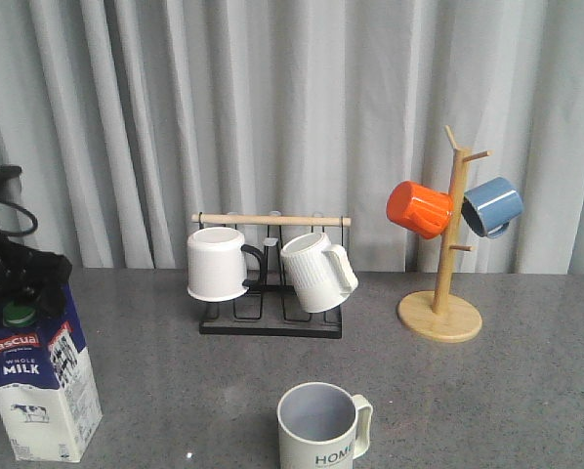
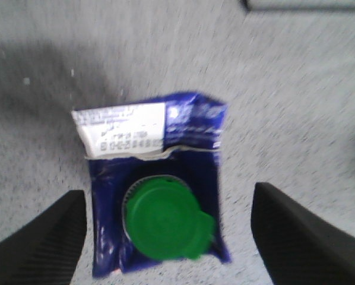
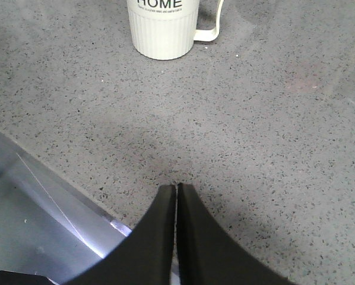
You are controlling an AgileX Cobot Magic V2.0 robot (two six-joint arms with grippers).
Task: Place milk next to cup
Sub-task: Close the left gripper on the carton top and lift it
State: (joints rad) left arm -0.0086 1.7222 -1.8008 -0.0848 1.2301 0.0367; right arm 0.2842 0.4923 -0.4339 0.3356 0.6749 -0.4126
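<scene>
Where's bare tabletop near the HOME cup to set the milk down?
Bare grey tabletop lies left of the HOME cup, between it and the milk carton, and to its right, in front of the wooden mug tree. Behind it, the black mug rack crowds the space.

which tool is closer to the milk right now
Left. The left tool is open directly above the milk, one finger on each side of its green cap. The right tool is shut over bare table near the cup.

Black left arm [image 1: 14, 259] wrapped in looping black cables, matte black textured fingers [image 2: 41, 243], right gripper [image 3: 176, 196] with tapered black fingertips
</scene>
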